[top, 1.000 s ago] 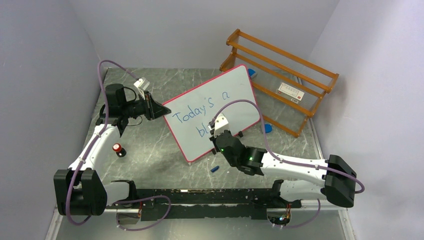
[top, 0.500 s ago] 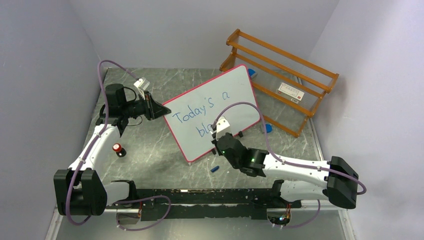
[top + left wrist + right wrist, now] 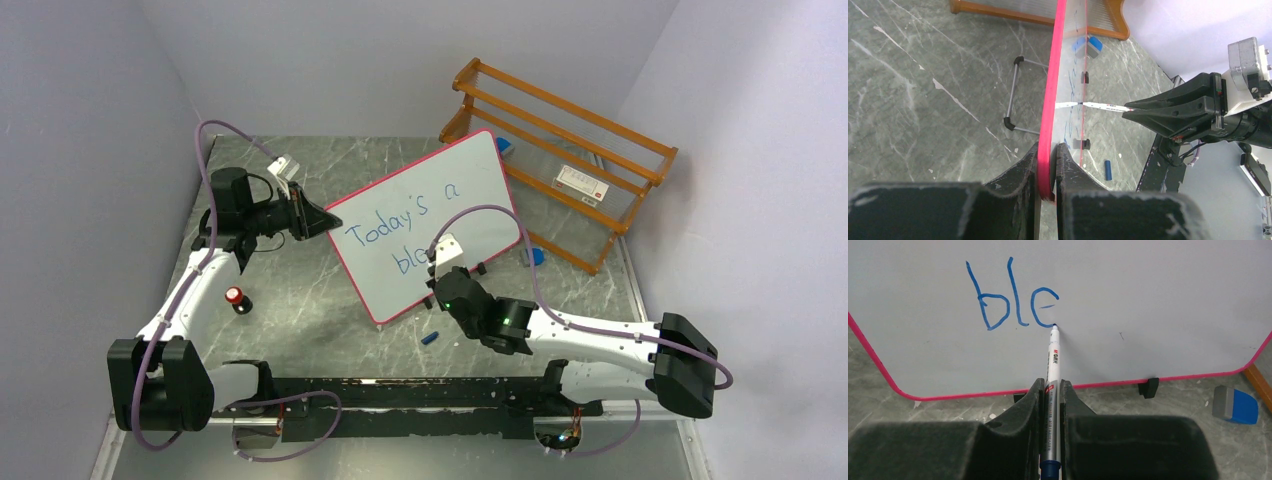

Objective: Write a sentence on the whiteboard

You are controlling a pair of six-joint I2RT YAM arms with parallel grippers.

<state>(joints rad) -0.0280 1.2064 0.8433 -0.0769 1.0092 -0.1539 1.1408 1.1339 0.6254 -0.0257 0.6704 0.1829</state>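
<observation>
The whiteboard (image 3: 440,200) stands tilted on small black feet, white with a pink-red rim (image 3: 1053,85). My left gripper (image 3: 1048,150) is shut on its left rim. The sentence (image 3: 400,222) in blue reads "Today's a" with "ble" (image 3: 1010,297) beneath. My right gripper (image 3: 1050,387) is shut on a silver marker (image 3: 1052,370), whose blue tip touches the board at the bottom right of the "e". In the top view the right gripper (image 3: 440,268) sits at the board's lower middle and hides part of the second line.
A wooden rack (image 3: 560,150) stands behind the board at the back right. A blue eraser (image 3: 1235,404) lies right of the board. A blue marker cap (image 3: 430,338) lies in front of the board. A red-topped object (image 3: 236,298) sits by the left arm.
My right gripper has shifted slightly right along the second line, and an "e" now follows "bl". The left arm has not moved.
</observation>
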